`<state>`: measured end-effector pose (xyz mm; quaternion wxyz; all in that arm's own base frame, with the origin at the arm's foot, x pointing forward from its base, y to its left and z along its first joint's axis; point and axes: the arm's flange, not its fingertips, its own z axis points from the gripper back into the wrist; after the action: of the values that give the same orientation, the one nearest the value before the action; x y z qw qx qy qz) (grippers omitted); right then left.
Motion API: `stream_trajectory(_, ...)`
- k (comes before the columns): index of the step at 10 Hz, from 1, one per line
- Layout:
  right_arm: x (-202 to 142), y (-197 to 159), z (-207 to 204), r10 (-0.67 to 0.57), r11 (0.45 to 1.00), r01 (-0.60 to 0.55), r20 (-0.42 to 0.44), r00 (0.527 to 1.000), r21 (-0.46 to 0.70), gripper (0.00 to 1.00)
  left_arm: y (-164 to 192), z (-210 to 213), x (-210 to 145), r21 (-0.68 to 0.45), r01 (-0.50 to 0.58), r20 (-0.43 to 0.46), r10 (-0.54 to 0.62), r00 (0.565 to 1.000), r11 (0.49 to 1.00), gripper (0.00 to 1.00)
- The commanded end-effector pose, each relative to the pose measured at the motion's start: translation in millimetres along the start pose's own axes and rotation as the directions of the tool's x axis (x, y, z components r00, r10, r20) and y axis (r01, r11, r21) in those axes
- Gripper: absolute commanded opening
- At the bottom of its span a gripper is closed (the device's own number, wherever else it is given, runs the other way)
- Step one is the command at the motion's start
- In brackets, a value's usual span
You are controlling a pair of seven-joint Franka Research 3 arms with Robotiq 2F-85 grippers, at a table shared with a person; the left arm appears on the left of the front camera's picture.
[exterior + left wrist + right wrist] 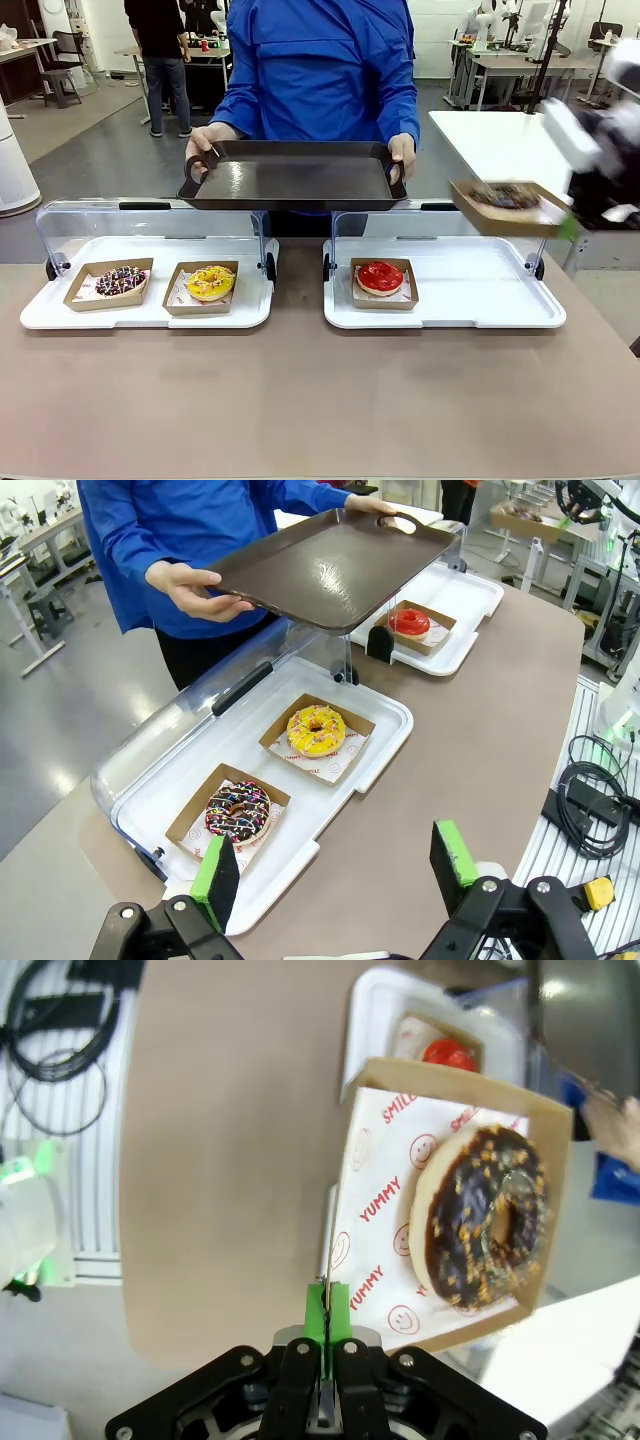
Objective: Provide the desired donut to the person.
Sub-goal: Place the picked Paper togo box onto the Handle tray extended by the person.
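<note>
While the left pincer point(335, 860) hangs spread, the sprinkled donut point(238, 812) just beyond one finger point(212, 872), the right pincer point(327, 1300) pinches the rim of the cardboard box point(455, 1082) holding the chocolate donut point(485, 1220).

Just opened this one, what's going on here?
The right pincer is shut on the edge of a cardboard box holding a chocolate donut, raised in the air at the table's right side. Across the table, the person holds out a dark tray with nothing on it. The left pincer hangs open above the table. A sprinkled donut, a yellow donut and a red donut sit in the display cases.
</note>
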<state>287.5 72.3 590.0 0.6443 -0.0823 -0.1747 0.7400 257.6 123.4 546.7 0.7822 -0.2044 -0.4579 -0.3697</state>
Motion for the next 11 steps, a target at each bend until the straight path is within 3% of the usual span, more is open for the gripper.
stream_trajectory(1,65,-64,6,0.013,1.0,-0.012,-0.038,0.999,0.016,0.02,0,2,0,-0.007,-0.014,-0.006,0.014,1.0,1.0,1.0)
stream_trajectory(3,124,-108,-1,-0.127,0.991,0.125,-0.054,0.99,-0.037,0.02,0,2,0,-0.007,-0.014,-0.006,0.014,1.0,1.0,1.0)
stream_trajectory(4,146,-127,-12,-0.222,0.97,0.21,-0.087,0.971,-0.122,0.02,0,2,0,-0.007,-0.014,-0.006,0.014,1.0,1.0,1.0)
stream_trajectory(7,185,-166,-68,-0.191,0.98,0.188,-0.049,0.98,-0.065,0.02,0,2,0,-0.007,-0.014,-0.006,0.014,1.0,1.0,1.0)
stream_trajectory(9,193,-185,-101,-0.195,0.978,0.191,-0.04,0.98,-0.083,0.02,0,2,0,-0.007,-0.014,-0.006,0.014,1.0,1.0,1.0)
stream_trajectory(11,196,-193,-121,-0.126,0.989,0.122,-0.048,0.991,-0.078,0.02,0,2,0,-0.007,-0.014,-0.006,0.014,1.0,1.0,1.0)
